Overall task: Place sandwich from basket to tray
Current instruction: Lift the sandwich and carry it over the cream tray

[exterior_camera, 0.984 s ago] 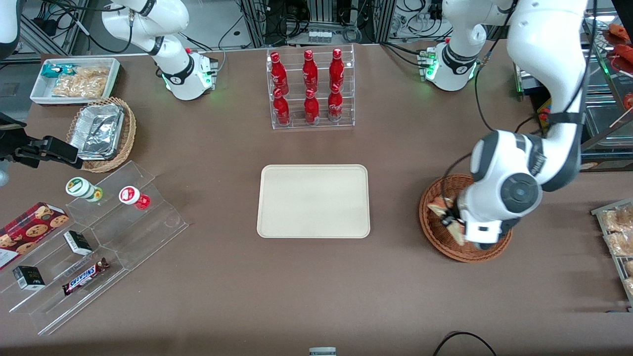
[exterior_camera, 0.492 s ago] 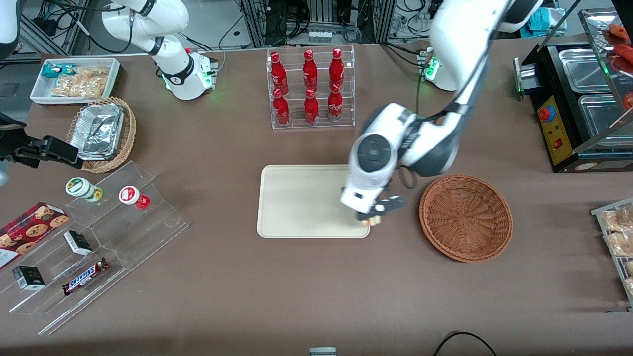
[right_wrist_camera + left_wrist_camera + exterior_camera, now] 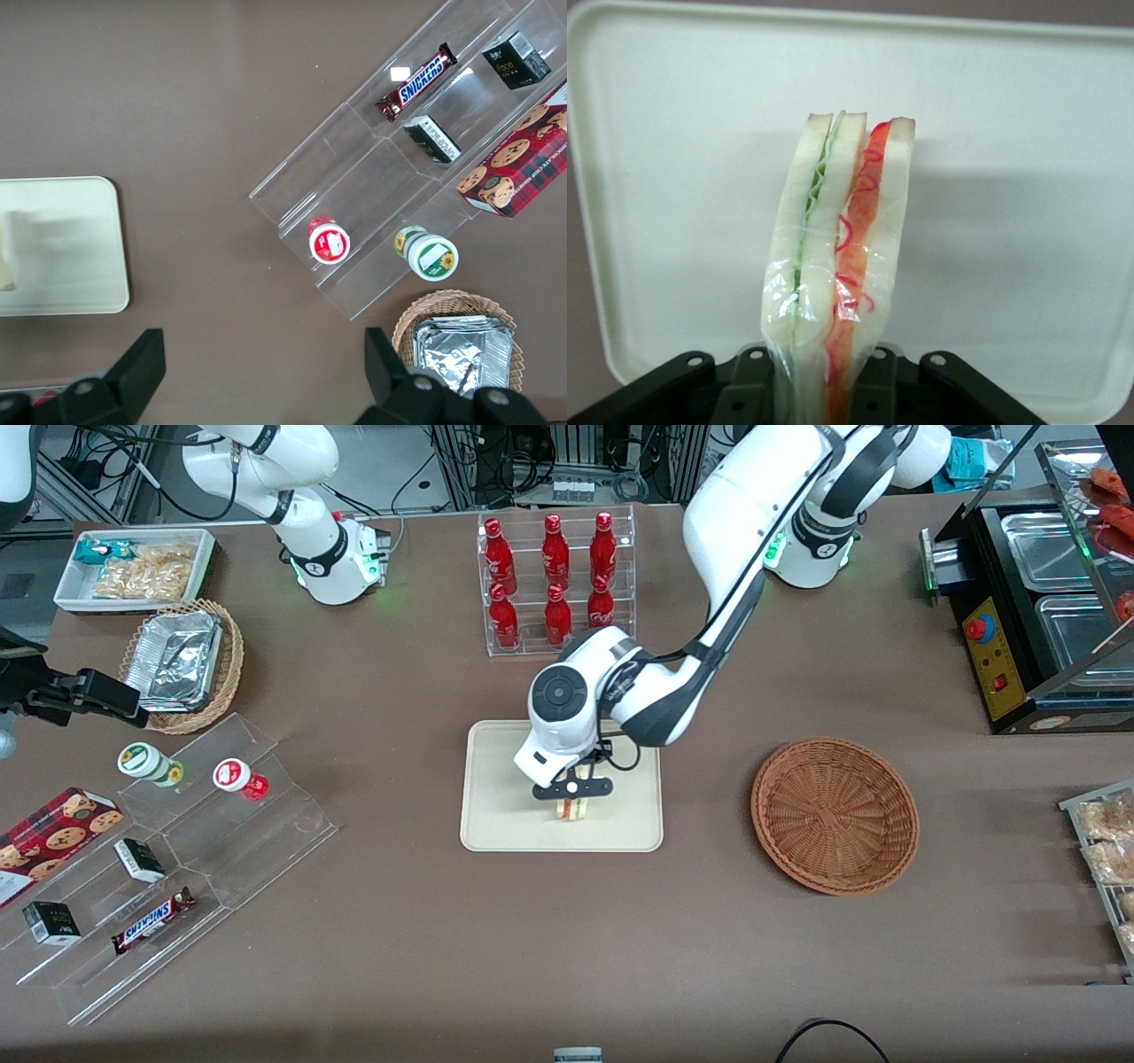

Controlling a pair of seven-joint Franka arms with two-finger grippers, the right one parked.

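Note:
My left gripper (image 3: 571,792) hangs over the middle of the cream tray (image 3: 496,819) and is shut on the sandwich (image 3: 571,809). The wrapped wedge points down at the tray; I cannot tell whether its tip touches the surface. In the left wrist view the sandwich (image 3: 842,257) stands out from between the jaws of the gripper (image 3: 833,394), showing white bread with green and orange-red layers against the tray (image 3: 1028,177). The reddish-brown basket (image 3: 834,815) sits beside the tray toward the working arm's end, with nothing in it.
A clear rack of red bottles (image 3: 556,584) stands just farther from the camera than the tray. A stepped acrylic shelf (image 3: 177,868) with snacks lies toward the parked arm's end. A black warmer (image 3: 1019,602) and a pastry rack (image 3: 1103,850) are at the working arm's end.
The gripper lifted the sandwich out of the basket and carried it sideways across the tray's edge to above the tray's middle. The basket is left empty.

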